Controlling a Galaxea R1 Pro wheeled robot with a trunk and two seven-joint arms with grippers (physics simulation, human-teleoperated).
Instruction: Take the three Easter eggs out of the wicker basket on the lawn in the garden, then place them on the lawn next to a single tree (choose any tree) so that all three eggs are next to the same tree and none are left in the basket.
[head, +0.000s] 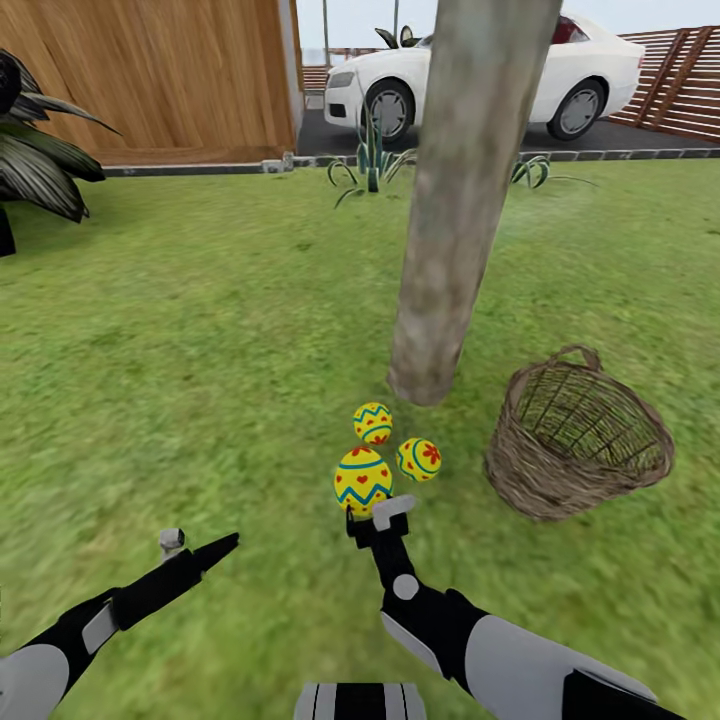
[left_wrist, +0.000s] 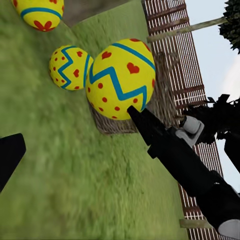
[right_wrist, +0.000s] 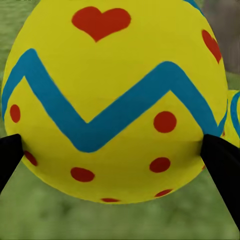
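Two yellow Easter eggs lie close together on the lawn (head: 200, 330) at the foot of the tree (head: 445, 200), with a third held above the grass. The far egg (head: 373, 422) and the right egg (head: 419, 459) rest on the grass. My right gripper (head: 372, 512) is shut on the nearest egg (head: 362, 481), and its dark fingers (right_wrist: 220, 160) press both sides of that egg (right_wrist: 115, 100). The wicker basket (head: 578, 445) stands upright to the right of the eggs, with nothing inside. My left gripper (head: 195, 545) hangs open low over the grass, to the left of the eggs.
A white car (head: 490, 75) stands on the pavement beyond the lawn, with a wooden wall (head: 150, 70) at the back left and a slatted fence (head: 680, 80) at the back right. A dark spiky plant (head: 40, 150) is at the left, and small spiky plants (head: 372, 160) edge the grass.
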